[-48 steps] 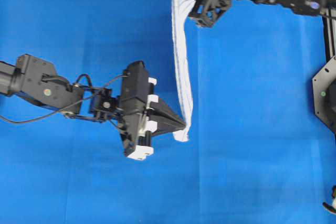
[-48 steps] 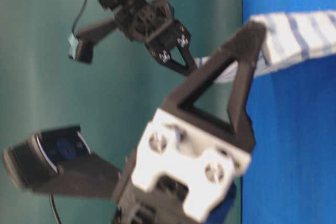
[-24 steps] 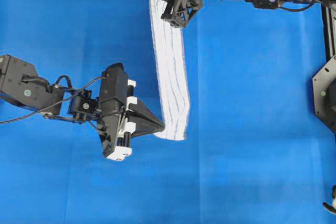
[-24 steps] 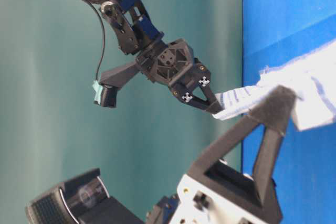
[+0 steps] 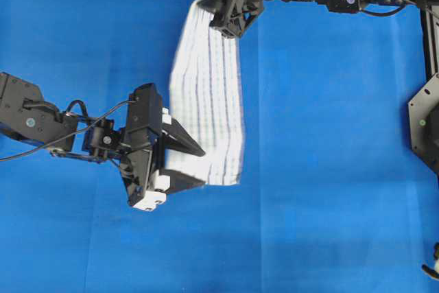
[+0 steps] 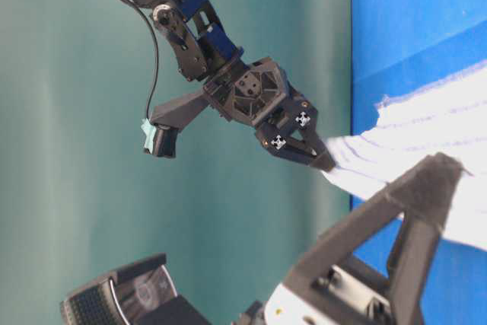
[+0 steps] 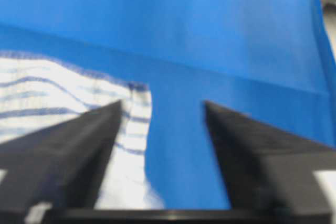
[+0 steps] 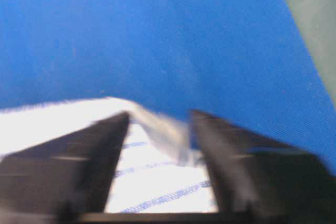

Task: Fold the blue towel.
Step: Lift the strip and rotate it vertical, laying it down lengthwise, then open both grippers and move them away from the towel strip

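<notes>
The blue towel (image 5: 209,101), white with thin blue stripes, lies spread in a long band on the blue sheet, running from the top of the overhead view down to the middle. My left gripper (image 5: 202,167) is at its near left corner and stands open. In the left wrist view the towel's corner (image 7: 52,82) lies beside and under the left finger (image 7: 79,150). My right gripper (image 5: 226,29) is open over the far end. There a raised fold of the towel (image 8: 157,177) sits between its fingers.
The plain blue sheet (image 5: 329,169) covers the whole table. A black frame and mount (image 5: 425,121) stand at the right edge. In the table-level view a teal backdrop (image 6: 76,150) hangs beyond the sheet's edge.
Both grippers went from shut on the towel's ends to open. The towel, stretched as a narrow strip before, has dropped and widened to the left.
</notes>
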Controlling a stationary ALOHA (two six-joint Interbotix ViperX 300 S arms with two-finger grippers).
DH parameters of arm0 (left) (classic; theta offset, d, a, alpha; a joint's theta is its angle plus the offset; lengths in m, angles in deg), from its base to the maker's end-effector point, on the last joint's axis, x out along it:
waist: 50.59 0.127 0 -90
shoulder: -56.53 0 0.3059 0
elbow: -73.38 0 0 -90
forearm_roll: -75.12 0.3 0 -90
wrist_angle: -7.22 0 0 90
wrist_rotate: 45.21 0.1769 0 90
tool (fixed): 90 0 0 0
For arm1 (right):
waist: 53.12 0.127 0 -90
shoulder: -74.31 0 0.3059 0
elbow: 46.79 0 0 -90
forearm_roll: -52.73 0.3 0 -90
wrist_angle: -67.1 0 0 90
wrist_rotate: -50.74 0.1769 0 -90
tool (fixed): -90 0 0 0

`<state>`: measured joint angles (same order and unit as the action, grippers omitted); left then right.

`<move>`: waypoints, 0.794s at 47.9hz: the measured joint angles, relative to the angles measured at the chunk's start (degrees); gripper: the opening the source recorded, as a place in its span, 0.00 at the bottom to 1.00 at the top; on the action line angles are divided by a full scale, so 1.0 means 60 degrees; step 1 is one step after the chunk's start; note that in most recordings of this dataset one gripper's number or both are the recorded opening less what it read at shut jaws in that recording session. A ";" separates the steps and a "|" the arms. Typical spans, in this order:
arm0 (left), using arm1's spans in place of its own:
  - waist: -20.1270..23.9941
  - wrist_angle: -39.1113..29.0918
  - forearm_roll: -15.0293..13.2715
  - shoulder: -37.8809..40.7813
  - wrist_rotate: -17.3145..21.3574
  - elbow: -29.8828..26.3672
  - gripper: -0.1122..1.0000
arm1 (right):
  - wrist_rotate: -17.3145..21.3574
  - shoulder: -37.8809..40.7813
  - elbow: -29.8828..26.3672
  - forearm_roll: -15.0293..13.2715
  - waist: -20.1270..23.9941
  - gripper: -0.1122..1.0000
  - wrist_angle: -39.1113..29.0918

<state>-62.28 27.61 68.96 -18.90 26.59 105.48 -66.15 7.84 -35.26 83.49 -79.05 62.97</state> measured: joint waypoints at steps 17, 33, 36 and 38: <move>0.0278 -0.1113 0.0000 -0.1963 0.0088 0.1069 0.82 | 0.0044 -0.0498 0.0645 -0.0103 0.0000 0.89 0.0234; 0.2578 -0.1626 0.0234 -0.3428 0.1348 0.2007 0.82 | 0.0117 -0.2241 0.2256 0.0088 0.0000 0.89 0.0645; 0.2915 -0.1655 0.0234 -0.3516 0.1641 0.2065 0.82 | 0.0117 -0.2505 0.2563 0.0176 0.0000 0.89 0.0747; 0.3091 -0.1670 0.0234 -0.3545 0.1758 0.2095 0.82 | 0.0117 -0.2637 0.2739 0.0234 0.0000 0.89 0.0806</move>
<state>-43.73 17.59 70.37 -40.17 37.14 118.05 -65.45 -7.98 -18.82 84.89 -79.05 67.81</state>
